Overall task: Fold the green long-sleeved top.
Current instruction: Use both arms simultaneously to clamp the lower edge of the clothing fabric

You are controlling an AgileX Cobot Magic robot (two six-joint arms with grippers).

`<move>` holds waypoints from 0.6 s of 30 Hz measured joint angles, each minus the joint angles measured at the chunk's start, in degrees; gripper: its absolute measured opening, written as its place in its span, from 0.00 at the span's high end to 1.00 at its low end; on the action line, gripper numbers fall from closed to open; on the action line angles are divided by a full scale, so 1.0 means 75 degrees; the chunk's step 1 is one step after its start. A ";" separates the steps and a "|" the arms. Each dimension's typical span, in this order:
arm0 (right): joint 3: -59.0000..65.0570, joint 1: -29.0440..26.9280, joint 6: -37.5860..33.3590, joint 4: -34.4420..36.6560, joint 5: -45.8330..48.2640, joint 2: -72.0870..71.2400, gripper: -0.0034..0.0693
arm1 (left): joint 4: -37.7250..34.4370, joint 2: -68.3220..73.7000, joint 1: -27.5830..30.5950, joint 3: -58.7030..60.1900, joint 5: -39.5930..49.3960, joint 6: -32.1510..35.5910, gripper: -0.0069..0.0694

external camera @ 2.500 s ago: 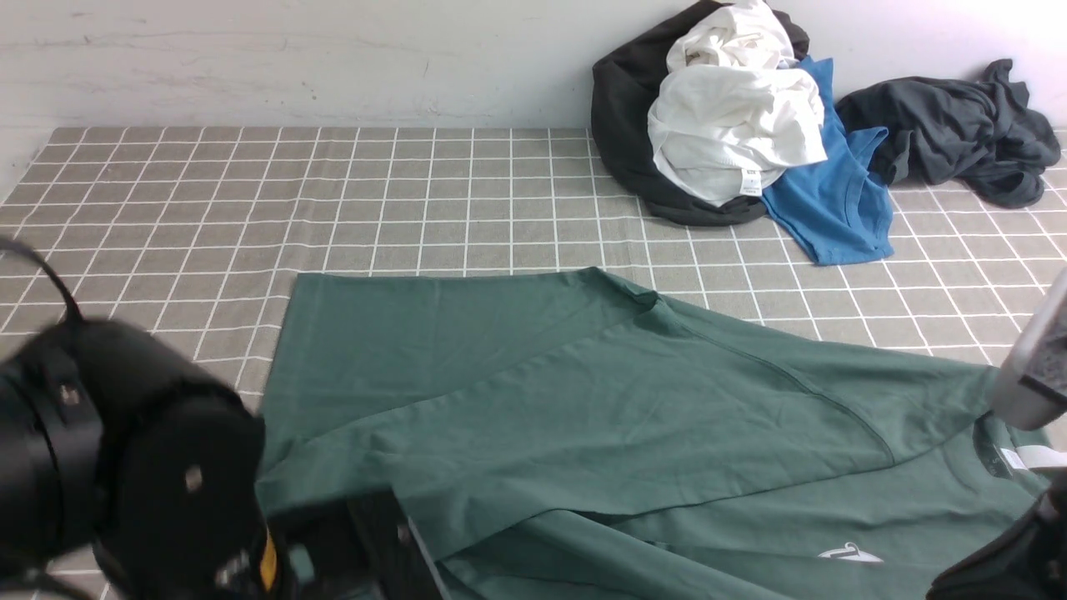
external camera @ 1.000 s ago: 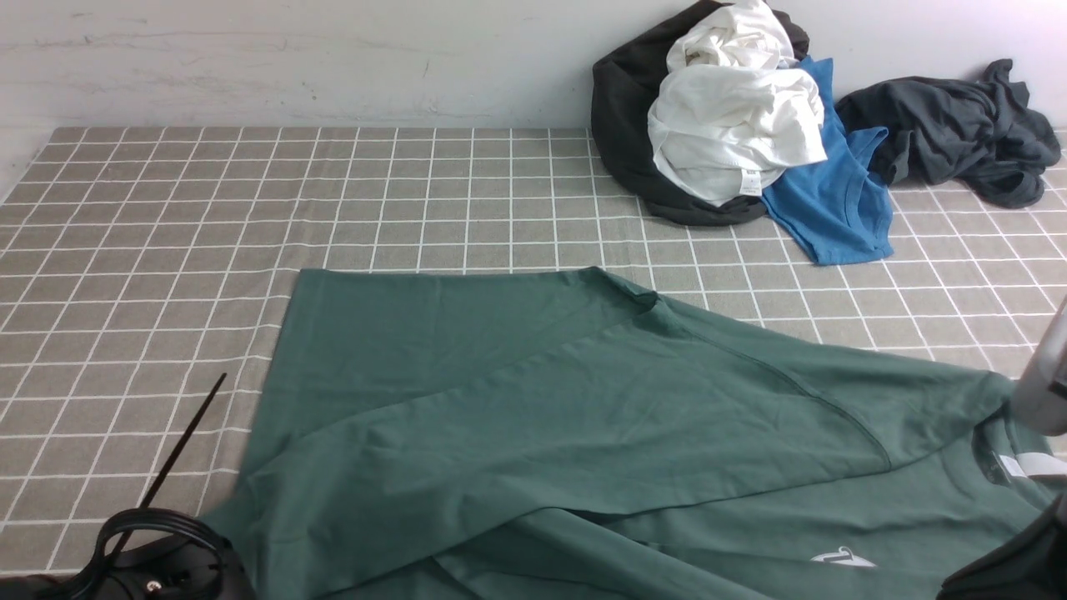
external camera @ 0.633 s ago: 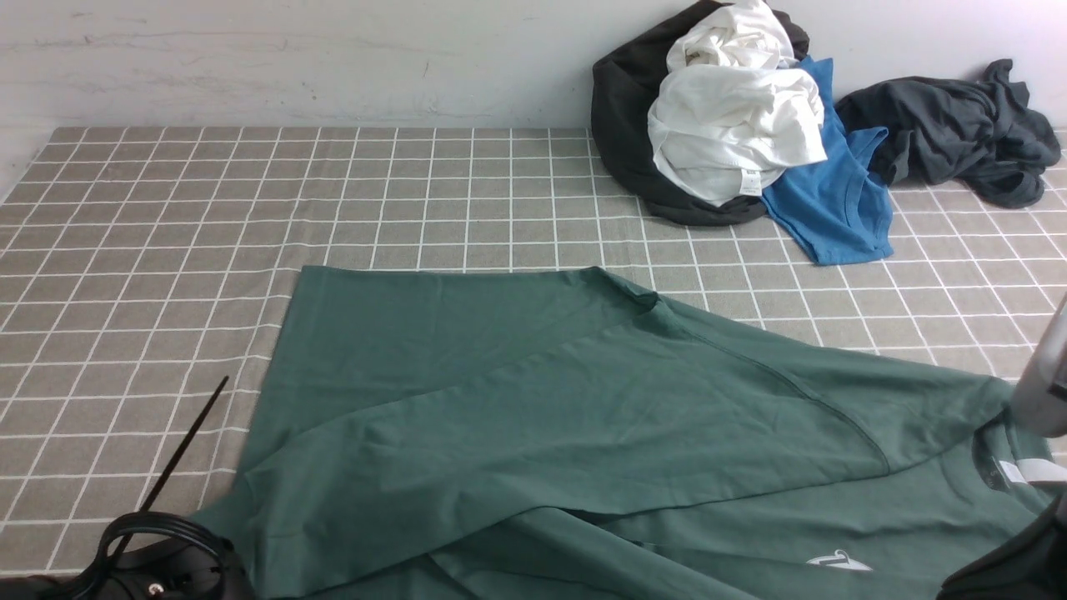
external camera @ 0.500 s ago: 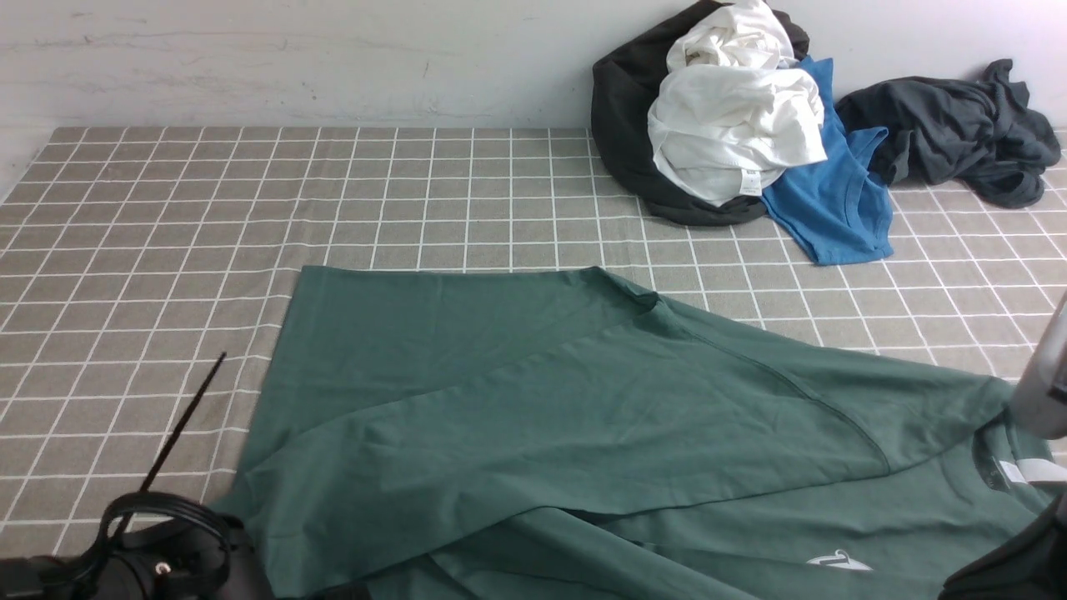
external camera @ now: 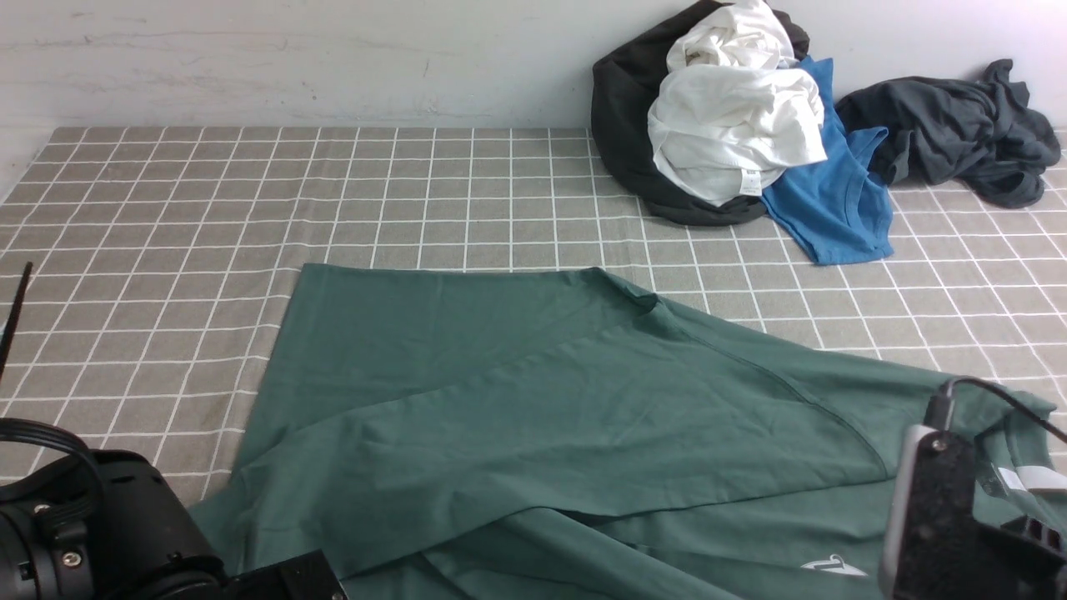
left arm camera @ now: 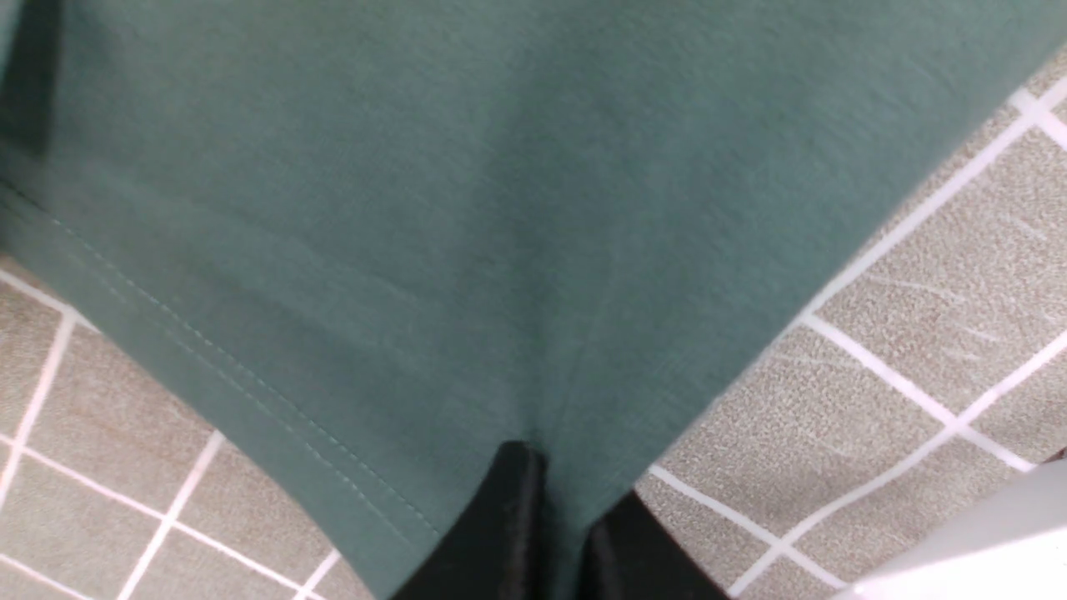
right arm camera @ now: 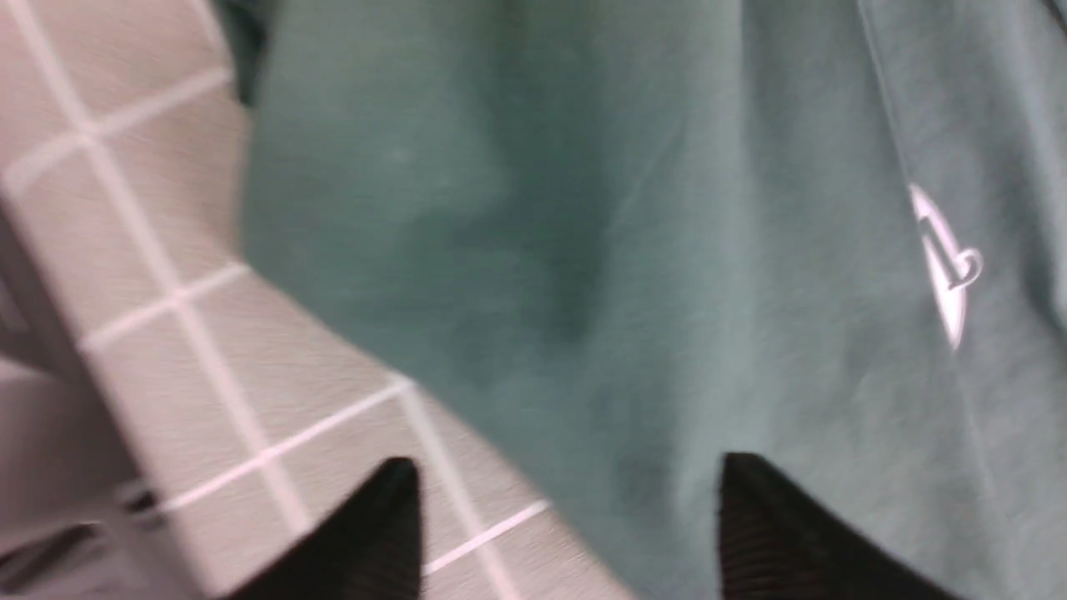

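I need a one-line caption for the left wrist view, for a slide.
Left gripper pinches the green long-sleeved top near its stitched hem, over the checked tablecloth.

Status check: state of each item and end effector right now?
green long-sleeved top: lying flat, partly folded over itself
left end effector: shut on the top's hem
right end effector: open, empty
white garment: crumpled
blue shirt: crumpled
dark grey garment: crumpled

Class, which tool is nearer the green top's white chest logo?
Right. The right tool hangs open near the logo; the left tool pinches the top at its far hem.
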 joint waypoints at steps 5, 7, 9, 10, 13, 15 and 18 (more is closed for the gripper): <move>0.0430 0.0010 0.0000 -0.0677 -0.0780 0.0842 0.16 | -0.0003 0.0000 0.0000 0.0000 -0.0007 -0.0001 0.89; 0.0551 0.0010 -0.0007 -0.0878 -0.1017 0.1226 0.16 | -0.0003 0.0000 0.0000 0.0000 -0.0035 -0.0001 0.89; 0.0610 0.0010 -0.0026 -0.1097 -0.1156 0.1554 0.16 | -0.0003 0.0000 0.0000 0.0000 -0.0039 -0.0001 0.89; 0.0610 0.0010 -0.0029 -0.1152 -0.1166 0.1655 0.16 | -0.0003 0.0000 0.0000 0.0000 -0.0039 -0.0001 0.89; 0.0610 0.0010 -0.0053 -0.1707 -0.1283 0.2051 0.20 | -0.0003 -0.0006 0.0000 0.0000 -0.0056 -0.0001 0.89; 0.0610 0.0010 -0.0053 -0.1987 -0.1311 0.2136 0.24 | 0.0013 -0.0006 0.0000 0.0000 -0.0062 -0.0001 0.89; 0.0610 0.0010 -0.0046 -0.2238 -0.1371 0.2137 0.32 | 0.0011 -0.0006 0.0000 0.0000 -0.0118 -0.0001 0.89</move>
